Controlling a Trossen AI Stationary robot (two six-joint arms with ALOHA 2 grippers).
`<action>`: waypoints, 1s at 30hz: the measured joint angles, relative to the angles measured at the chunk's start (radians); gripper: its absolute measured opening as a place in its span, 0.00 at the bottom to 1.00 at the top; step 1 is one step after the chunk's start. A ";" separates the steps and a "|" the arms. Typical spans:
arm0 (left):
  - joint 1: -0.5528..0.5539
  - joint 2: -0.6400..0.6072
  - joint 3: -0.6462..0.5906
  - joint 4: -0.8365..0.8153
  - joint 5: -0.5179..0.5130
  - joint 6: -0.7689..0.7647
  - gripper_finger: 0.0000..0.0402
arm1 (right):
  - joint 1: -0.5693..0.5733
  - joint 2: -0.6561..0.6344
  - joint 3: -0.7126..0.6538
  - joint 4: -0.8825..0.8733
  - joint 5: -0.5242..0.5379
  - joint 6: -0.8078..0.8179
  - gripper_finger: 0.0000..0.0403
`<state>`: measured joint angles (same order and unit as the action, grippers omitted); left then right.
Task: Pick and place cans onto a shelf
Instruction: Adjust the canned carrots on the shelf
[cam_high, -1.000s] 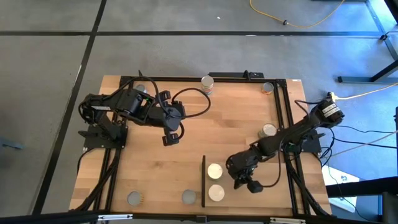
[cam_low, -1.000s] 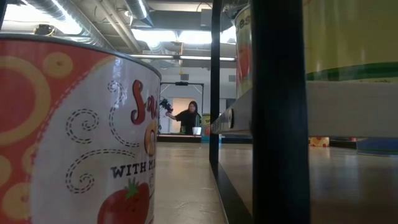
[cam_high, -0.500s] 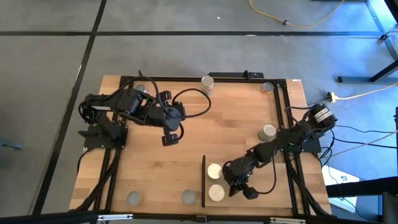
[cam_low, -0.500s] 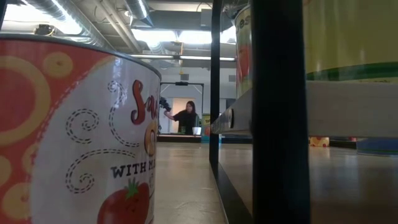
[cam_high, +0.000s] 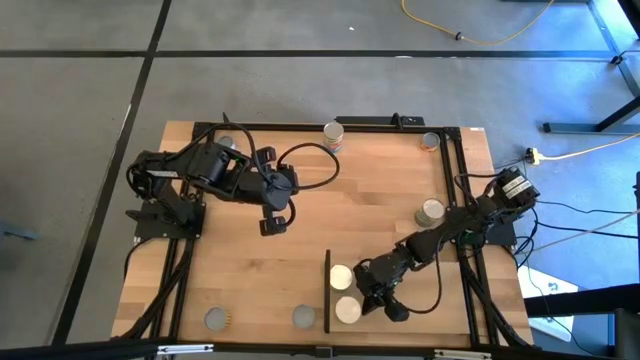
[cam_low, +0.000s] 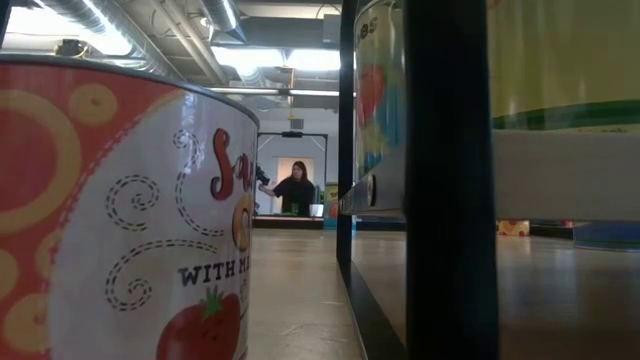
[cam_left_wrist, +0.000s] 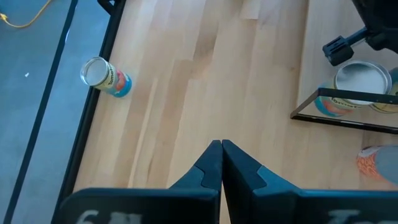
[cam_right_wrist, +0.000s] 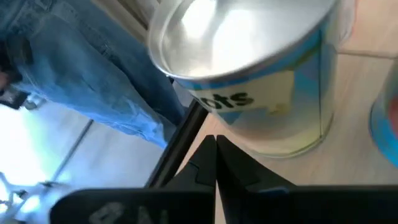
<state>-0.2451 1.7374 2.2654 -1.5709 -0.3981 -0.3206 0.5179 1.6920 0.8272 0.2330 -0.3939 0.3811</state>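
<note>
The right hand (cam_high: 392, 307), fingers closed and empty, has slid closer along the shelf (cam_high: 395, 312) toward its two cans (cam_high: 341, 277); the left hand (cam_high: 270, 226) stays closed mid-table.

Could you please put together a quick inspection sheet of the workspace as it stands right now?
Surface: wooden tabletop, black-framed.
Job's things: two pale-topped cans on the shelf; six more cans stand on the tabletop, two by the near edge, three at the far edge, one near the right arm.
Clutter: nothing seen.
Grippers: left gripper shut, empty, over mid-table; right gripper shut, empty, low beside the shelved cans.
Cables: yellow cable on the floor; black leads by the right arm's base.
Surroundings: grey floor; a person far behind the table.
</note>
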 joint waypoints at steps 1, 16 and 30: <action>0.000 0.000 0.000 0.000 0.000 0.000 0.00 | 0.004 0.000 0.000 -0.001 0.001 0.028 0.01; 0.000 0.000 0.000 0.000 0.018 0.054 0.00 | 0.171 0.000 0.015 -0.008 0.431 0.382 0.01; 0.000 0.000 0.000 0.000 0.023 0.088 0.00 | 0.199 0.026 0.039 0.013 0.567 0.348 0.01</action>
<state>-0.2451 1.7374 2.2654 -1.5711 -0.3747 -0.2329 0.7166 1.7180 0.8661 0.2462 0.1729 0.7291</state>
